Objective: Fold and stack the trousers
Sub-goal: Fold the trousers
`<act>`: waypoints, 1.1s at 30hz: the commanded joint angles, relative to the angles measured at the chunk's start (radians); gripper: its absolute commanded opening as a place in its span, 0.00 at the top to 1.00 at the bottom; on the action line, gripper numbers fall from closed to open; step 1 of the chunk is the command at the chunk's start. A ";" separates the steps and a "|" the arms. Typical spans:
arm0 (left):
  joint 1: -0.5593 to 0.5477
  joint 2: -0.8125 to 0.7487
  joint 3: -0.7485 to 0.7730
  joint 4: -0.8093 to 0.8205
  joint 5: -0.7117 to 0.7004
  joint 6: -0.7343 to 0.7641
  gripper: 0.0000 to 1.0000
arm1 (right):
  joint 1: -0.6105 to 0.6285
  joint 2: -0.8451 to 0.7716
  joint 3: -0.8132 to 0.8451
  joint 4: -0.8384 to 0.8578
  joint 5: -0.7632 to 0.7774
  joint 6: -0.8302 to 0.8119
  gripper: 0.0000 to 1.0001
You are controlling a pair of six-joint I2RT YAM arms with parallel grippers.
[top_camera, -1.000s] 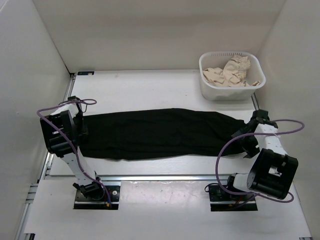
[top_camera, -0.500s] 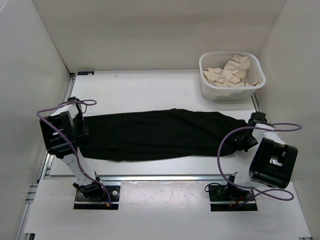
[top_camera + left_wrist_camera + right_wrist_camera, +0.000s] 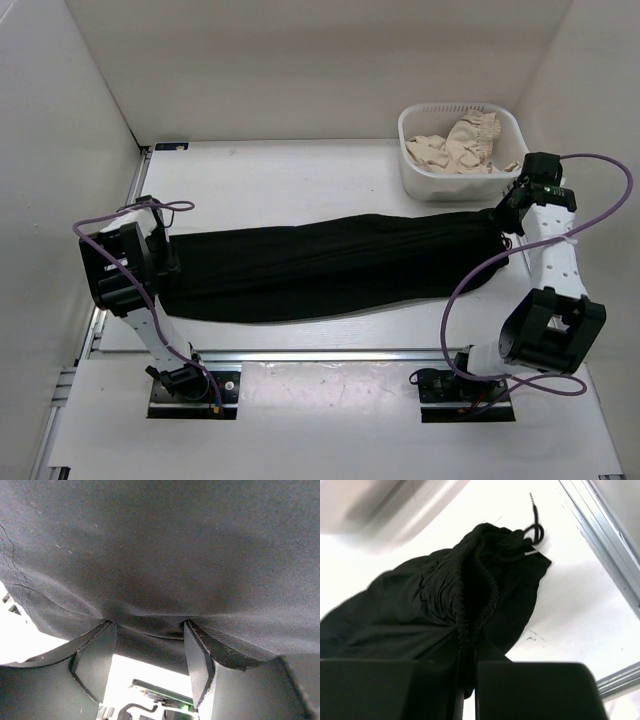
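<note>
The black trousers (image 3: 320,265) lie stretched left to right across the table. My right gripper (image 3: 507,216) is shut on their gathered right end and holds it raised just in front of the basket. In the right wrist view the bunched waistband (image 3: 470,595) runs down between my closed fingers (image 3: 467,656), and a drawstring (image 3: 535,527) trails onto the table. My left gripper (image 3: 165,262) sits at the trousers' left end. Its jaws (image 3: 150,626) stand apart, with the black cloth (image 3: 160,545) stretched over the fingertips and bare table showing between them.
A white basket (image 3: 405,135) with beige frilly garments (image 3: 460,145) stands at the back right, close to my right gripper. White walls enclose the table on three sides. A metal rail (image 3: 600,525) runs along the right table edge.
My right gripper closed on the trousers' right end, then lifted and carried it back toward the basket. The cloth's right end rose with it. The left arm has not moved.
</note>
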 commanded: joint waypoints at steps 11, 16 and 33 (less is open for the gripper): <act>0.005 0.024 -0.064 0.042 0.029 -0.017 0.33 | -0.144 0.229 -0.251 0.274 -0.048 -0.105 0.49; 0.005 0.015 -0.073 0.042 0.029 -0.017 0.33 | -0.156 0.281 -0.261 0.283 -0.090 -0.105 0.18; 0.005 -0.004 -0.082 0.024 -0.010 -0.017 0.33 | -0.190 0.350 -0.337 0.329 -0.127 0.066 0.99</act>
